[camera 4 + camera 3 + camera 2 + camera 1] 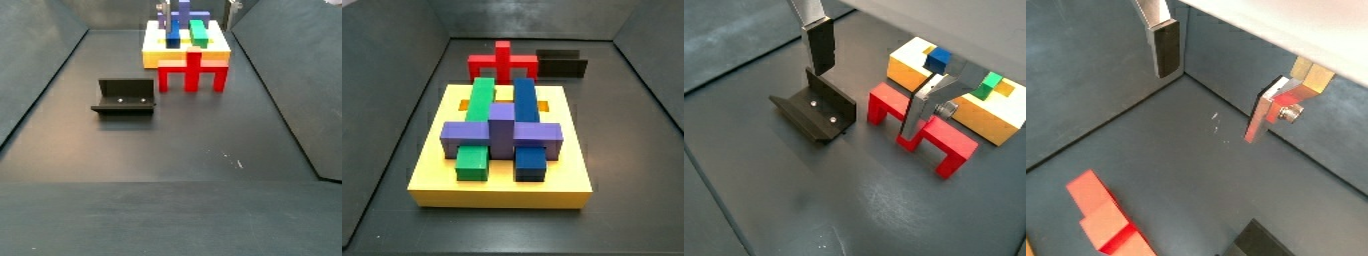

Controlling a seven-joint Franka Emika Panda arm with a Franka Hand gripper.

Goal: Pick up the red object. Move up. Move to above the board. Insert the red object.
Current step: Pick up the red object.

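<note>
The board (500, 186), a yellow slab carrying green, blue and purple blocks, fills the middle of the tray, and the red object (194, 68) stands on the floor a short gap away from one of its short ends, legs down and stem up, apparently untouched. The fixture (124, 97) sits near it, apart. The gripper (871, 85) hangs above with nothing between its fingers (820, 45), which stand spread wide, presumably ready to descend over the red object.
</note>
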